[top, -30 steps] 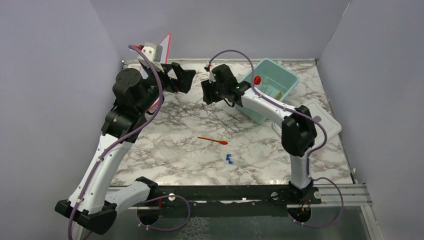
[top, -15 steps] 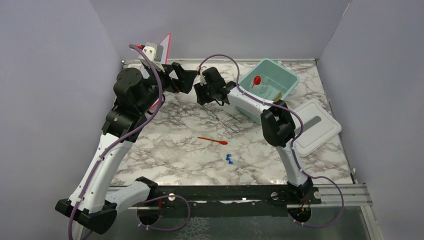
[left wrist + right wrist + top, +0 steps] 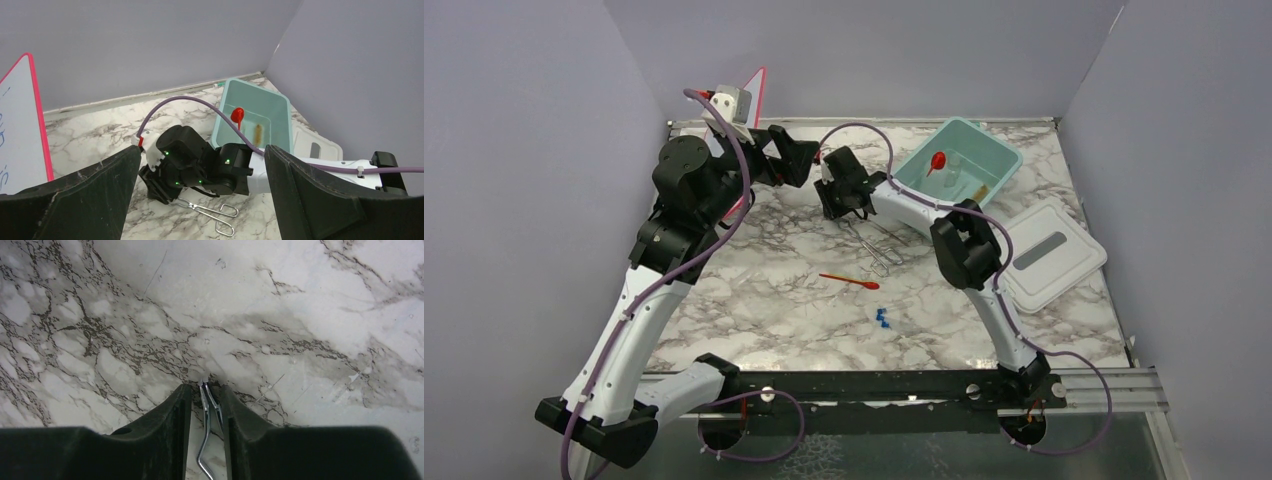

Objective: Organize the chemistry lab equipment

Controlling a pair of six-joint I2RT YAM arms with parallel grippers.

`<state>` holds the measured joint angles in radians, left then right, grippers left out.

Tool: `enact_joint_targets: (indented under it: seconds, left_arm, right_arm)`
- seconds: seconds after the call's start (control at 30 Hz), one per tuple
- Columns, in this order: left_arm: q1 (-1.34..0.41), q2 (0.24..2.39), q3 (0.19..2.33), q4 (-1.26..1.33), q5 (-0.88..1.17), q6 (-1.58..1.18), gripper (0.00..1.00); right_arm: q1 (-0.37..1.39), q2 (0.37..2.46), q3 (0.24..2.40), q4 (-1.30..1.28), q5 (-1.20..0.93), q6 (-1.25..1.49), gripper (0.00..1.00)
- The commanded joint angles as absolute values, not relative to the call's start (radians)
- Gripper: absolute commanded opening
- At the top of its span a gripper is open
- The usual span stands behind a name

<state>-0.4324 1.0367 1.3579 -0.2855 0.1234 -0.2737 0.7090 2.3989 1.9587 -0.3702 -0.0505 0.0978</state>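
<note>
While the right gripper (image 3: pixel 204 390) is down at the grey-veined marble table (image 3: pixel 774 300), its two black fingers (image 3: pixel 180 410) straddle the tip end of the thin metal wire tongs (image 3: pixel 205 440). We see the jaws drawn narrow, one finger on each side of the tongs. A sliver of marble shows on the left side, so we cannot tell whether they actually pinch the metal. The tongs lie flat. Their loop handles run away from that gripper, toward the arm bases and to its right.

Left gripper (image 3: pixel 796 160) hangs above the table just left of the right gripper, jaws spread wide, nothing between them. The pink-edged whiteboard (image 3: pixel 20 125) stands close on its left.

Other items, placed from the right gripper:
- thin red-orange spatula (image 3: pixel 849 281): on the marble, base-side of it, just past the tongs' handles, not touching them
- blue-capped clear tubes (image 3: pixel 883 320): further toward the bases, past the spatula
- pale teal plastic tub (image 3: pixel 921 143): near its right, lid off
- red funnel (image 3: pixel 938 160): inside the tub, at the end nearer the gripper
- tan-bristled wire brush (image 3: pixel 258 133): on the tub floor, beyond the funnel
- white flat lid (image 3: pixel 1049 255): well to the right, on the table beyond the tub

We can't make out a glass vessel clearly in the tub.
</note>
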Motion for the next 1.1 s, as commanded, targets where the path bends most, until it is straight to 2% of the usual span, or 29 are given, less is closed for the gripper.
enact_joint_targets:
  seconds: [0.0,0.17,0.27,0.67,1.07]
  left_arm:
    - [-0.436,1.035,1.353,-0.262,0.127,-0.277,0.96]
    - [-0.436,1.032,1.347,-0.262,0.125,-0.272,0.96]
    - [-0.436,1.028,1.34,-0.262,0.125,-0.272,0.96]
    - [-0.436,1.011,1.228,-0.228,0.146,-0.32,0.96]
    - [-0.436,1.036,1.068,-0.15,0.215,-0.479,0.92]
  right_arm:
    - [0.718,2.426,1.983,-0.377,-0.073,0.071,0.29]
    - [0.718,2.416,1.954,-0.359,-0.078,0.066,0.09]
    - [0.718,2.387,1.925,-0.325,-0.064,0.067,0.01]
    - [0.718,2.055,1.706,-0.144,-0.004,0.073,0.0]
    - [0.716,1.755,1.543,-0.104,-0.004,0.237,0.01]
